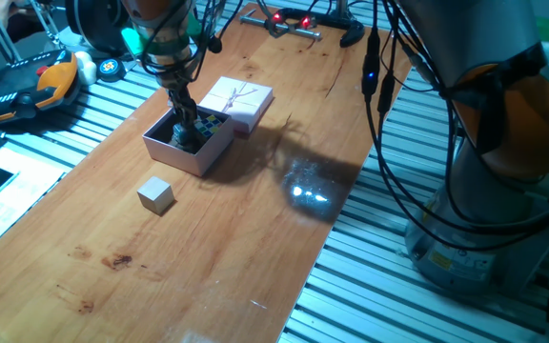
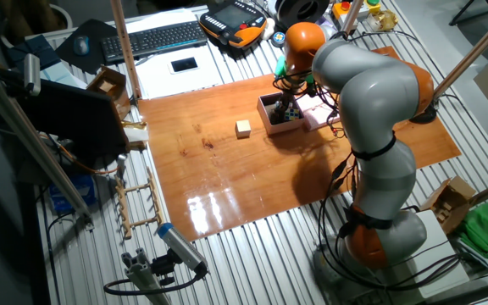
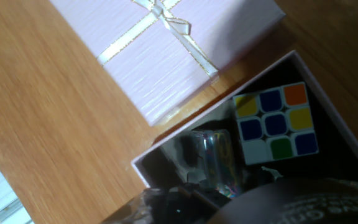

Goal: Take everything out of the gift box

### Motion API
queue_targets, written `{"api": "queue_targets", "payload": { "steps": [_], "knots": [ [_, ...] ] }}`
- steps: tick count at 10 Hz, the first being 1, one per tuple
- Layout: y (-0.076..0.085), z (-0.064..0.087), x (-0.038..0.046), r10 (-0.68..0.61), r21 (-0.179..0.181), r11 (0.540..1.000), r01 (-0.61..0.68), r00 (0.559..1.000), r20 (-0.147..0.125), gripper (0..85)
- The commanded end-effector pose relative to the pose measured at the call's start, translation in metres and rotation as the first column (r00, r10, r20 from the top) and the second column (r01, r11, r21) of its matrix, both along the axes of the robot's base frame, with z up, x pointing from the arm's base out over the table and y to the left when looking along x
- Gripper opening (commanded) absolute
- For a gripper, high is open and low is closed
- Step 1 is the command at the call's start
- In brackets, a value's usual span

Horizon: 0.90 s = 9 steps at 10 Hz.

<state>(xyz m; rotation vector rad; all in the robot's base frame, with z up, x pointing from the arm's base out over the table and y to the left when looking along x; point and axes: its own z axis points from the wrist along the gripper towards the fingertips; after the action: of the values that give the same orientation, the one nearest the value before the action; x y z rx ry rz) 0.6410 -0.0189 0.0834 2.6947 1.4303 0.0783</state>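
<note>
Wooden tabletop [image 1: 255, 219] lies bare toward its near edge. Next comes the block [image 1: 156, 194], outside the box [image 1: 198, 152]. Inside, the gripper [image 1: 185, 135] reaches down beside the puzzle cube [image 3: 276, 123]; its closure cannot be told. Beyond lies the lid [image 1: 238, 100].

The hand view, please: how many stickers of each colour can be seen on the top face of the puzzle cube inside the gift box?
Top face of the puzzle cube in the gift box, hand view:
Blue: 4
Yellow: 2
Orange: 1
Green: 1
White: 1
Total: 9
</note>
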Motion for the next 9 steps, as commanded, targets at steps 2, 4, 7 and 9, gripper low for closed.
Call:
{"api": "queue_targets", "payload": {
  "steps": [2, 4, 7, 9],
  "knots": [
    [-0.0009, -0.0028, 0.0019, -0.004, 0.005, 1.000, 0.004, 1.000, 0.001, 47.0],
    [-0.0010, -0.0048, 0.0040, -0.008, 0.001, 1.000, 0.008, 1.000, 0.009, 47.0],
    [-0.0001, -0.0084, 0.0065, -0.013, 0.000, 1.000, 0.013, 1.000, 0.017, 46.7],
    [0.0000, -0.0102, 0.0073, -0.013, 0.000, 1.000, 0.013, 1.000, 0.018, 46.7]
  ]
}}
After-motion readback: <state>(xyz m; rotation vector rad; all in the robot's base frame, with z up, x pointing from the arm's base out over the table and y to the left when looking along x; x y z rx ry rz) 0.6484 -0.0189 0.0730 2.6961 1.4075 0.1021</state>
